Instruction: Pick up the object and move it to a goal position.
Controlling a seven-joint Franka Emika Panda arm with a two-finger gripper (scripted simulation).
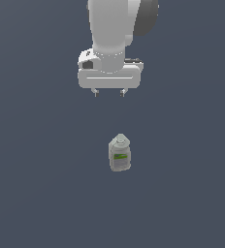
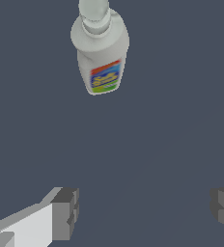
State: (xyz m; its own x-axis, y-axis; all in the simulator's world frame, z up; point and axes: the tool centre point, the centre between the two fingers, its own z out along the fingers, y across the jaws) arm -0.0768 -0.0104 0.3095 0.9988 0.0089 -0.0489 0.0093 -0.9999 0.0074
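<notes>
1. Presently the jaws are held wide apart with nothing between them; in the wrist view only bare floor is seen between the two dark fingertips (image 2: 65,212).
2. The gripper (image 1: 109,93) is seen raised above the floor (image 1: 32,184), pointing downward, with no contact made with anything.
3. The bottle (image 1: 119,153) is found standing upright on the floor, apart from the gripper and nearer the camera in the exterior view, slightly toward that view's right of the gripper's centre line.
4. In the wrist view the bottle (image 2: 100,50) is shown with its round cap and a coloured label; it lies outside the span of the fingers, not between them.
5. No goal marker is visible in either picture, so the target position cannot be told.
6. The step in hand is judged to be the approach; no grasp is yet made.
7. Risks are judged as follows: if the descent is made before the offset is corrected, the cap could be struck by a finger and the bottle toppled; if the jaws are closed too high, on the cap, the bottle could slip out during the lift.
</notes>
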